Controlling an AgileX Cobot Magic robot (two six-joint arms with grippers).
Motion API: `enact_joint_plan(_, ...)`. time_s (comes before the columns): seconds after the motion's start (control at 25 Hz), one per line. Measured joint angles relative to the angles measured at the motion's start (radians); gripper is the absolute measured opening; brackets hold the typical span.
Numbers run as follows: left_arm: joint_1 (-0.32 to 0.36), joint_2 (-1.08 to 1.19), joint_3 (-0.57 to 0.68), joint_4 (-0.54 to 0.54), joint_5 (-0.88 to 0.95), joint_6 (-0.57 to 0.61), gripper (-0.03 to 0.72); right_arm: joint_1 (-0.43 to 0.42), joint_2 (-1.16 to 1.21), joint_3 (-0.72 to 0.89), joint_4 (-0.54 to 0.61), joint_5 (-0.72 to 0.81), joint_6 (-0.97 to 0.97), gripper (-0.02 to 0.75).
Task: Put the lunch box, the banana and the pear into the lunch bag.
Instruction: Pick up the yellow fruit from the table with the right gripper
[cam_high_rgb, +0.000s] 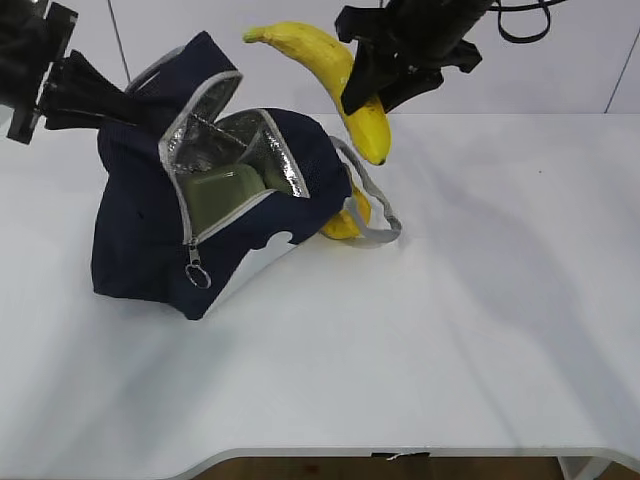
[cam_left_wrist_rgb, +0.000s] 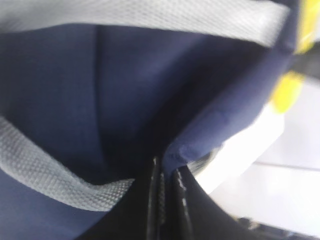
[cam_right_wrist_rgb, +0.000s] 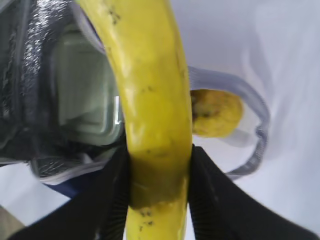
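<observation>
Overhead, my right tool (cam_high_rgb: 372, 92) grips one banana (cam_high_rgb: 330, 70); my left tool (cam_left_wrist_rgb: 167, 200) pinches one bag (cam_high_rgb: 140, 230). Only the right wrist view shows one pear (cam_right_wrist_rgb: 216, 113) clearly, beside one box (cam_right_wrist_rgb: 82, 100).

We see the right gripper (cam_right_wrist_rgb: 159, 192) clamped on the banana (cam_right_wrist_rgb: 150, 100), its dark fingers (cam_right_wrist_rgb: 112, 200) pressing both sides. Left of the banana, the lunch bag (cam_right_wrist_rgb: 30, 100) gapes, the lunch box (cam_right_wrist_rgb: 85, 95) inside. The pear (cam_right_wrist_rgb: 217, 112) lies right of it, beside a grey handle (cam_right_wrist_rgb: 255, 125), on the white tabletop (cam_right_wrist_rgb: 280, 55).
</observation>
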Motion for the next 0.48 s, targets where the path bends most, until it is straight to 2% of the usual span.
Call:
enact_joint_plan(0.16,0.0,0.0,0.0,-0.084,0.0,0.027,0.015,0.013,0.013,0.0,0.011,0.0,-0.002,0.272)
enact_joint_plan(0.48,0.0,0.0,0.0,-0.165,-0.03,0.033,0.015,0.012,0.018,0.015,0.009,0.0,0.0,0.272)
